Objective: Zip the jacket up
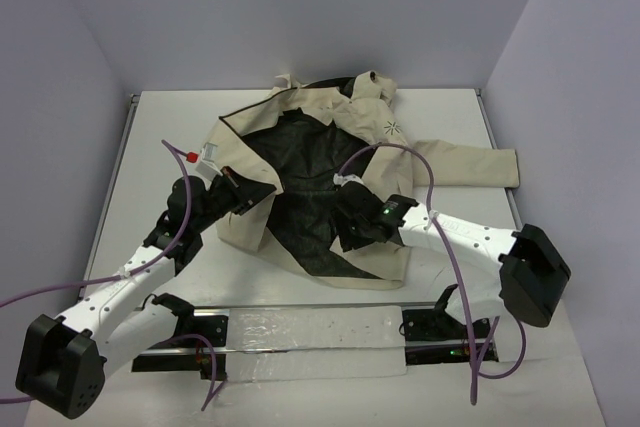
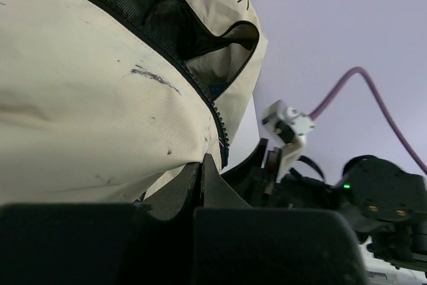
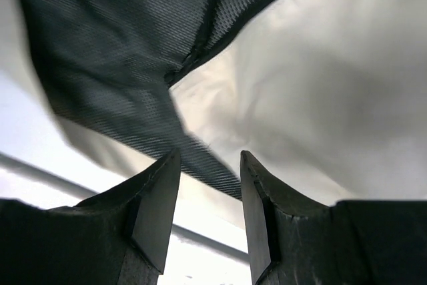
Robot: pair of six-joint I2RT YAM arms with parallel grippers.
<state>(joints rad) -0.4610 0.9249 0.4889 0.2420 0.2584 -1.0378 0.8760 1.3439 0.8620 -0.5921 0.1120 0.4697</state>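
Note:
The beige jacket (image 1: 440,162) lies spread open on the white table (image 1: 560,217), with its black lining (image 1: 300,187) facing up and a small star logo (image 1: 390,129) near the collar. My left gripper (image 1: 245,192) is at the left front panel. In the left wrist view its jaws (image 2: 200,163) are pressed together on the beige cloth (image 2: 80,98), just beside the dark zipper edge (image 2: 217,121). My right gripper (image 1: 347,232) hovers over the lower lining. In the right wrist view it stands open (image 3: 210,158), and a dark lining strip (image 3: 100,65) and the beige panel (image 3: 320,98) lie just beyond the tips.
Both arm bases sit on a black rail with a clear plate (image 1: 300,332) at the table's near edge. Purple cables (image 1: 420,162) loop over the arms. Grey walls close in the table at the back and on both sides.

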